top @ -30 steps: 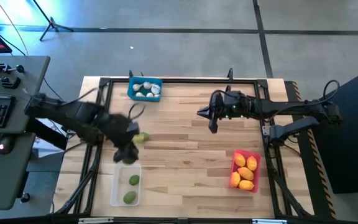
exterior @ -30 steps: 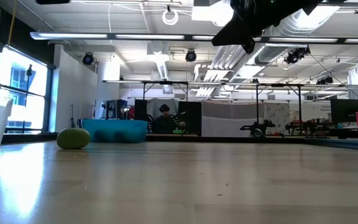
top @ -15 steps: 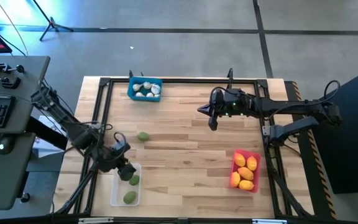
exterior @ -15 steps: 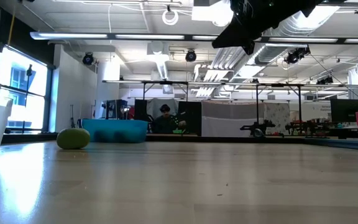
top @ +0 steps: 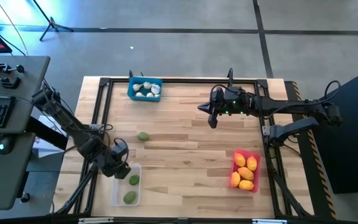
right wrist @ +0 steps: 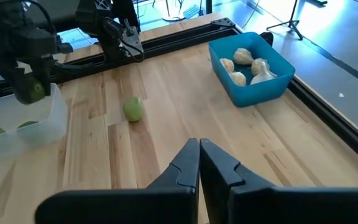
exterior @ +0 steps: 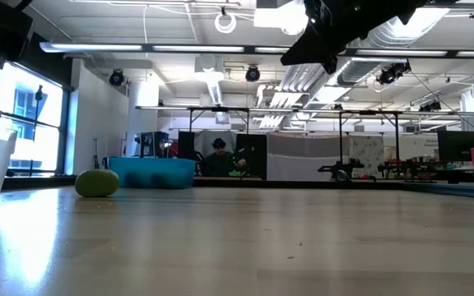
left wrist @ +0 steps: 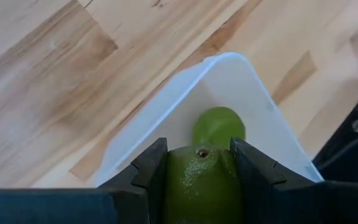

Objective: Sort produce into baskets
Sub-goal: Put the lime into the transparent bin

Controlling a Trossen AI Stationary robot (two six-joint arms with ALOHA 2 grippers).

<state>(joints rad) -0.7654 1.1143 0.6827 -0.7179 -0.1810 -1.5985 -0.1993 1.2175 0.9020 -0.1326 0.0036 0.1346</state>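
A: Wood-slat table point(top: 185, 143), open workshop behind. Step?

B: Left gripper point(left wrist: 199, 163) clenches a green fruit point(left wrist: 199, 182) right above the clear bin point(top: 118, 193); by the look of it, a drop-off. Next move calls for lowering slightly and letting go. Right gripper point(right wrist: 200, 163) hangs mid-table, fingers pressed together, empty.

A: Counts?

B: Three bins. Clear bin holds two greens; one loose green point(top: 143, 136) on the table. Red bin point(top: 238, 154) has five yellows, blue bin point(top: 133, 92) five or six whitish bulbs.

Pale wood-grain table point(top: 185, 130), translucent plastic bin point(left wrist: 229, 81) (smooth), glossy green fruit point(left wrist: 201, 183)
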